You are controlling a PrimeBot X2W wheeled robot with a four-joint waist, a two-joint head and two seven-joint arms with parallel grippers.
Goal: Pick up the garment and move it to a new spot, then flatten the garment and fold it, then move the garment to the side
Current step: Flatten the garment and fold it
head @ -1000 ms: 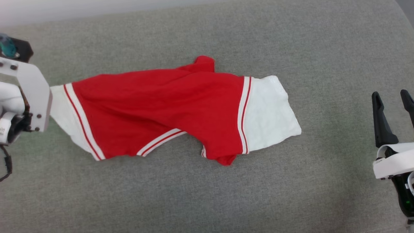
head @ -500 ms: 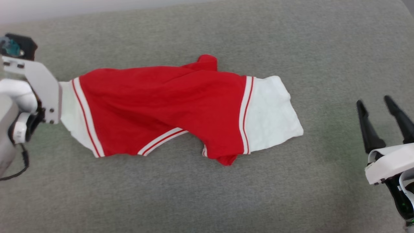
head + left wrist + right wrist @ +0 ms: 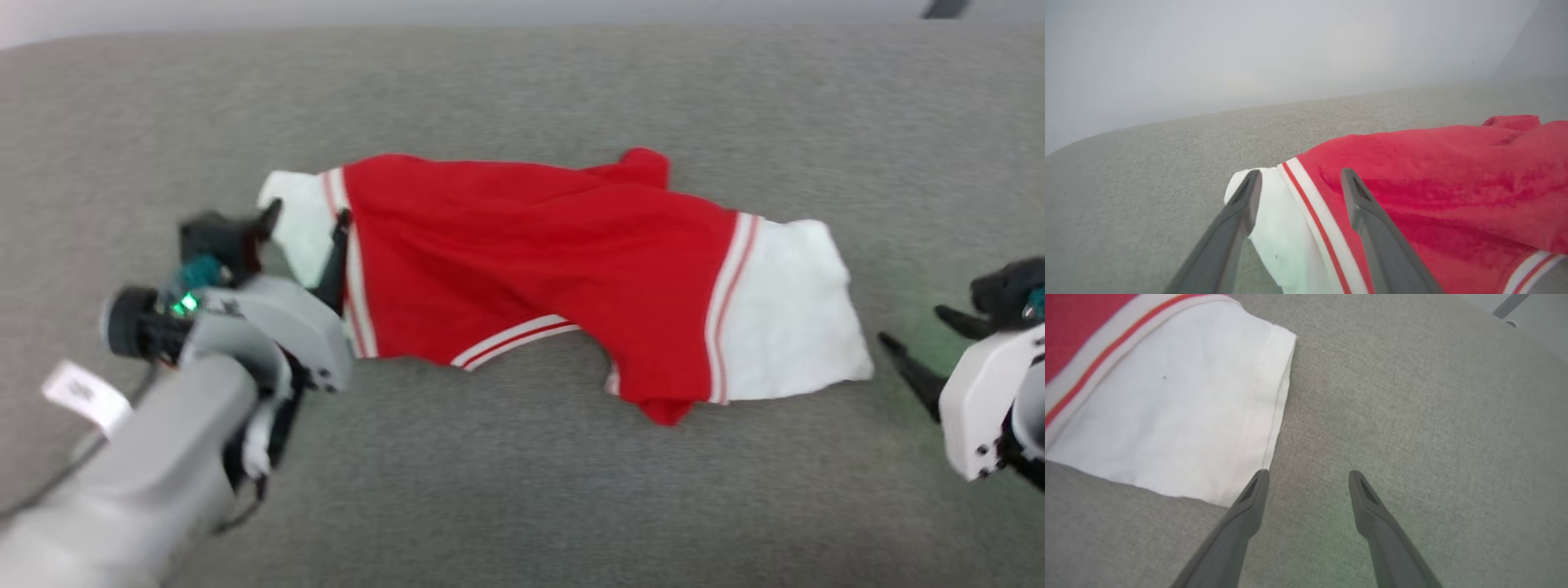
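Observation:
The garment (image 3: pixel 539 253) lies crumpled and stretched sideways on the grey cloth surface (image 3: pixel 522 490), red body in the middle, a white sleeve at each end; no number or lettering shows. My left gripper (image 3: pixel 304 224) is open, its fingers astride the left white sleeve (image 3: pixel 1286 228) and striped trim, with the garment's red body (image 3: pixel 1453 183) to the right. My right gripper (image 3: pixel 922 343) is open just right of the right sleeve (image 3: pixel 792 310). In the right wrist view the gripper (image 3: pixel 1308 473) hovers over bare cloth, its left fingertip (image 3: pixel 1259 479) at the sleeve's (image 3: pixel 1167 404) corner.
The grey cloth surface (image 3: pixel 1412 396) runs well beyond the garment on all sides. A pale wall (image 3: pixel 1249 53) rises behind its far edge. A dark leg-like object (image 3: pixel 943 8) shows at the top right, off the surface.
The head camera has shifted, sliding the picture rightward. My left gripper opened, let go of the left sleeve and rose a little. My right gripper turned and closed in on the right sleeve.

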